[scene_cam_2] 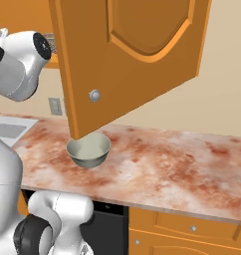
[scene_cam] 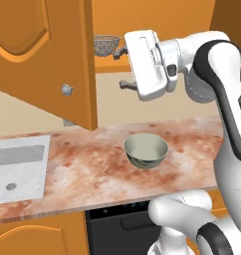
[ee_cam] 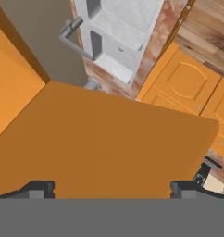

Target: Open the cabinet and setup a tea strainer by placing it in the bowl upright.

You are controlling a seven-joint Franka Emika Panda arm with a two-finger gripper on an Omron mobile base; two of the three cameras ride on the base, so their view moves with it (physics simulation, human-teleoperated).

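Now, with the cabinet [scene_cam: 53,55] swung partly open and the jaws spread wide and empty, the gripper [scene_cam: 126,85] should first push the left door further open from its inner side, then be steered up to the tea strainer [scene_cam: 106,45] on the shelf inside, closed on it, then carried upright to the bowl [scene_cam: 146,150] on the worktop [scene_cam: 87,169].

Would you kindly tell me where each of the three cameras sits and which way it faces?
Left base view: behind the arm's left, facing the counter, bowl, open cabinet door and strainer inside; the arm rises at right.
Right base view: behind its right, facing the same bowl under the door; the arm at left.
Hand view: on the hand, over the door toward the sink; gripper jaws open.
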